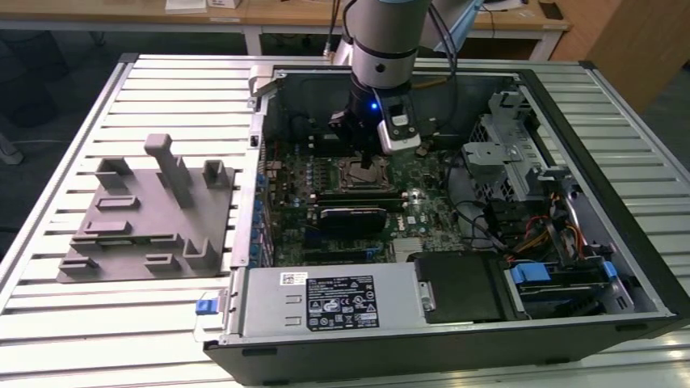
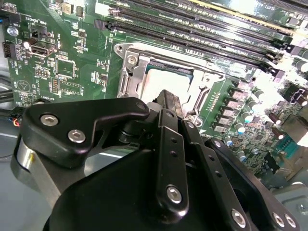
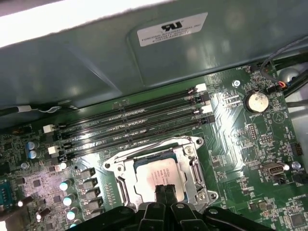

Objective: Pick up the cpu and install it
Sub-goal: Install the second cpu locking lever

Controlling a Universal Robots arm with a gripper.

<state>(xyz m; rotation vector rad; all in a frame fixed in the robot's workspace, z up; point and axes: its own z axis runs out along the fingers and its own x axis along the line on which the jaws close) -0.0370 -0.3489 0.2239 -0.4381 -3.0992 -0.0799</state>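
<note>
The cpu [image 3: 153, 174], a pale silver square chip, lies flat inside the metal socket frame [image 3: 192, 163] on the green motherboard. In the second wrist view the cpu [image 2: 161, 79] shows the same way, just beyond the black fingers [image 2: 169, 102]. My gripper [image 3: 165, 191] hangs right over the chip's near edge, its two fingertips pressed together with nothing between them. In the exterior view the gripper [image 1: 368, 162] stands inside the open computer case, directly above the socket [image 1: 364, 172].
Memory slots [image 3: 134, 125] run beside the socket, and the case wall [image 3: 144, 62] rises behind them. A grey fixture plate with blocks [image 1: 151, 218] lies on the table at the exterior view's left. A power supply [image 1: 334, 301] and a drive cage [image 1: 506, 162] crowd the case.
</note>
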